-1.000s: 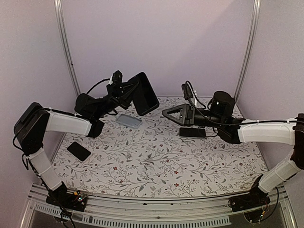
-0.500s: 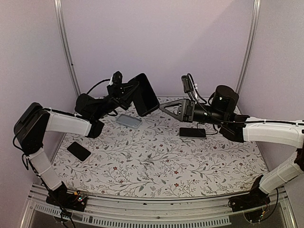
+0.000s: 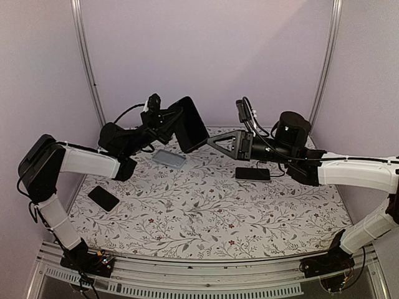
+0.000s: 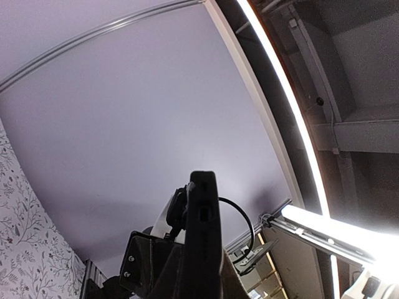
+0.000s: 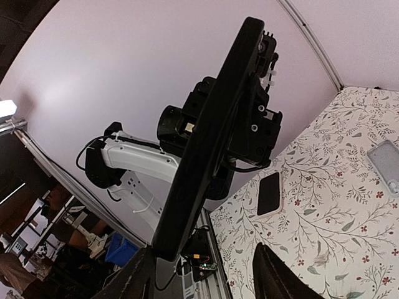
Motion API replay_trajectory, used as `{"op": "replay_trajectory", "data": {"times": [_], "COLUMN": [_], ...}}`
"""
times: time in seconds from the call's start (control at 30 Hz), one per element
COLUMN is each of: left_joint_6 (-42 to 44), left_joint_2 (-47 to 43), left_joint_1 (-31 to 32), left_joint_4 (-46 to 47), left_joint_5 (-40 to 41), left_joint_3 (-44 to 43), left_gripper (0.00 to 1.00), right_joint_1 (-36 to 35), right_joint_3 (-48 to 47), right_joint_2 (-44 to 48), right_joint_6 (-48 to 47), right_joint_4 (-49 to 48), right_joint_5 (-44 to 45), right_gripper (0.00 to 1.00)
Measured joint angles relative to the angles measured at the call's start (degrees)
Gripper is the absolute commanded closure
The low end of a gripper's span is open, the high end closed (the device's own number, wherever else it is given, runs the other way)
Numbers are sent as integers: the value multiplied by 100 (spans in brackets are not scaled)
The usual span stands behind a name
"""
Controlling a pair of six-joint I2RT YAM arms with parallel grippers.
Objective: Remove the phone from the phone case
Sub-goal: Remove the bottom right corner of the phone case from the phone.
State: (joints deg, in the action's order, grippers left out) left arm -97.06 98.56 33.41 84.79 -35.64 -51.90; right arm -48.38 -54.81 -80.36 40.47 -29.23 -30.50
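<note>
Black and thick, the phone [image 3: 189, 123] hangs in the air above the far side of the flowered table [image 3: 206, 212], tilted on edge and pinched by the left gripper [image 3: 165, 119]. It looks to sit inside its case [image 5: 209, 143], and no corner shows peeled, so the removal itself is not yet done. The right gripper [image 3: 212, 141] hovers just beside it, fingers spread, one fingertip touching its lower corner. What is left, I judge: catch an edge, peel the case back, draw the phone free.
</note>
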Motion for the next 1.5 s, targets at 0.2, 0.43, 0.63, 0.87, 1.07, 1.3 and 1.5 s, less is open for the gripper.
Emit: {"op": "replay_trajectory", "data": {"times": [0.2,0.43,0.63,0.87,1.07,1.3,1.5], "left_joint_6": [28,85,258,483,669,809,903], "left_joint_2": [2,2,2,2,2,2,7], "left_joint_1": [-11,-44,-109,-125,-160,-164,-164], "left_joint_4": [-28,-28,-28,-31,-39,-116,-177], "left_joint_5": [-15,9,9,31,42,52,74], "left_joint_3": [0,0,0,0,0,0,0], "left_gripper": [100,100,100,100,100,100,100], "right_joint_1": [0,0,13,68,116,175,208], "right_joint_3": [-46,-111,-138,-138,-136,-90,-129], "right_joint_2": [-50,-59,-153,-221,-291,-304,-380], "right_joint_6": [57,164,407,726,1001,1266,1397], "right_joint_4": [76,267,334,369,385,404,404], "right_joint_5": [63,216,299,297,299,302,319], "right_gripper": [48,51,52,52,52,52,52]}}
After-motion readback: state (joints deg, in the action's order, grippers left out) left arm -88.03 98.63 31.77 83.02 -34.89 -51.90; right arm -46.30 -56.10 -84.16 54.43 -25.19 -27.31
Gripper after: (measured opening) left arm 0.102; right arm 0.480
